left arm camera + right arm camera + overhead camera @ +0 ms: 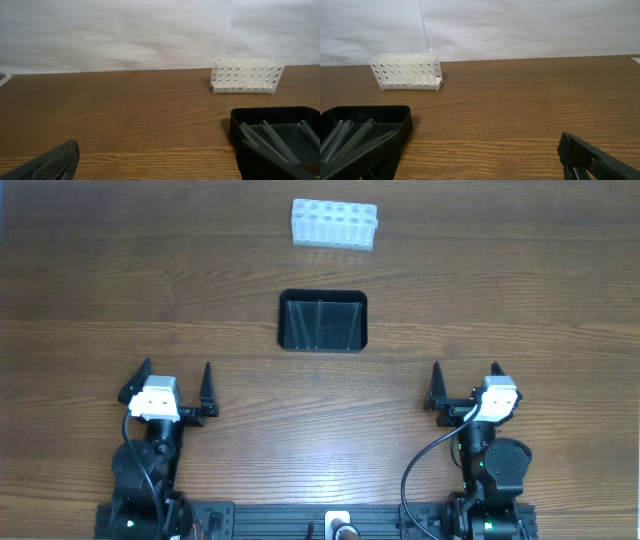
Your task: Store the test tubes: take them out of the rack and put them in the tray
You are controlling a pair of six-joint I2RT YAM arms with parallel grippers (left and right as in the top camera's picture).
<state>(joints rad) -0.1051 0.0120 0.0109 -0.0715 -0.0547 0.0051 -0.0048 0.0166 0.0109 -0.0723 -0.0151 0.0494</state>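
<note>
While both arms sit low at the near edge of the tabletop (pixel 520 280), the left tool (pixel 177 367) stands wide open and holds nothing, and so does the right tool (pixel 466 367). Farther off, between them and well apart from both, lies the black tray (pixel 322 294). Clear test tubes (pixel 359 131) lie flat inside it, side by side, long axes running near to far. Their glass is faint against the black floor and the tray's wall cuts off their ends, so their count is hard to make out. Beyond the tray, apart from it, stands the white rack (pixel 335 224), long side running left to right; no tube stands in its holes.
</note>
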